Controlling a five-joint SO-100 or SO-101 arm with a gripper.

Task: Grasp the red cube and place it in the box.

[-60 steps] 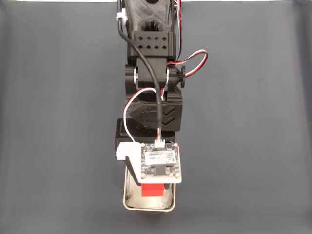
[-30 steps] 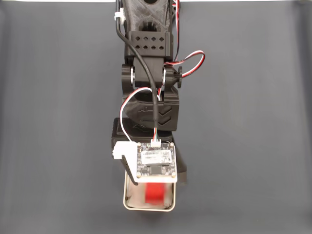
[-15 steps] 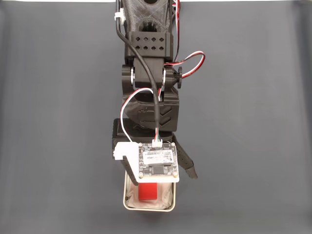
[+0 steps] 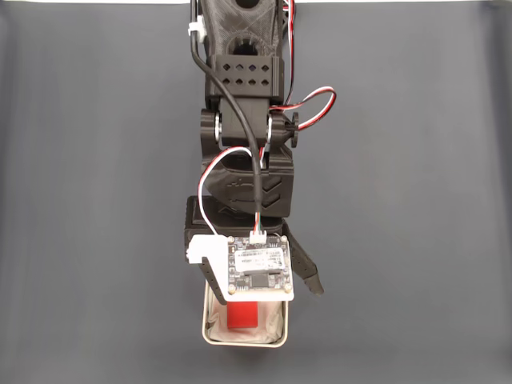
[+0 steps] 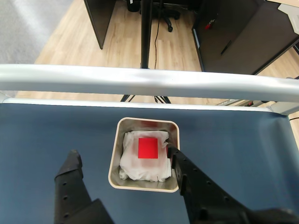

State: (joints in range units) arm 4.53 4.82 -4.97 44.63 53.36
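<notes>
Wrist view: red cube [image 5: 147, 148] lying on the white crumpled lining inside the box [image 5: 115, 154], roughly central, touching neither finger; gripper [image 5: 124, 158] spread wide and holding nothing, left finger [image 5: 71, 169] well clear of the box, right finger [image 5: 180, 165] with its tip just over the box's right rim; dark blue table [image 5: 46, 135] open on both sides; pale metal rail [image 5: 140, 81] along the far table edge, wooden floor beyond. Fixed view: arm [image 4: 248, 104] reaching down the middle, small circuit board [image 4: 258, 268] carrying a white label with print too small to read, covering the top of the box [image 4: 244, 340]; cube [image 4: 242, 314] in plain sight below the board; grey mat [image 4: 96, 200] bare left and right.
</notes>
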